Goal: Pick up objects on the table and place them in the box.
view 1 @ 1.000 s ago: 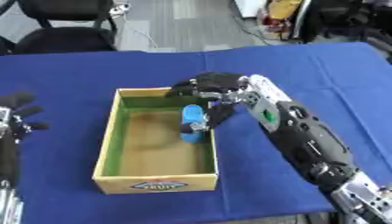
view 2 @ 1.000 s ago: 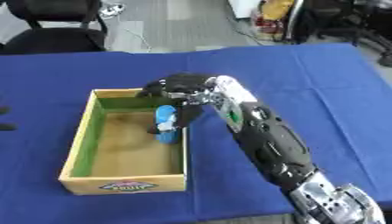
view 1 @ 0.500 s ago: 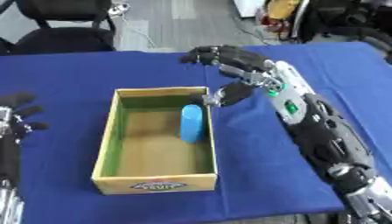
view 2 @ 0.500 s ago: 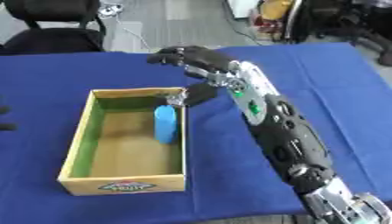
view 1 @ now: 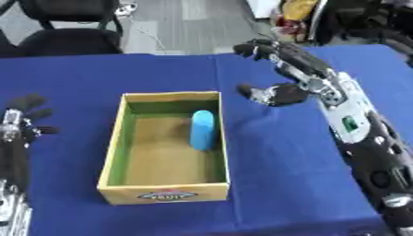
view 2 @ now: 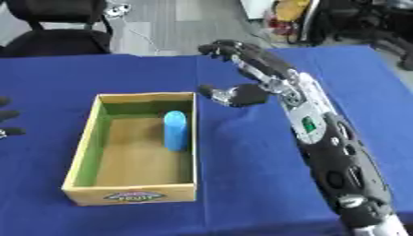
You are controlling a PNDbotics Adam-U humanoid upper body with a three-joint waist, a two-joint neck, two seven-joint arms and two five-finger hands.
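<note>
Left hand (view 1: 22, 120) idles at the table's (view 1: 73, 73) left edge, fingers relaxed and apart; the box (view 1: 113, 156) sits mid-table with the blue cylinder (view 1: 202, 130) inside by its right wall; right hand (view 1: 282, 87) hovers beyond the box's far right corner, fingers spread, empty; risk: a low swing could clip the rim and shove the box.
</note>
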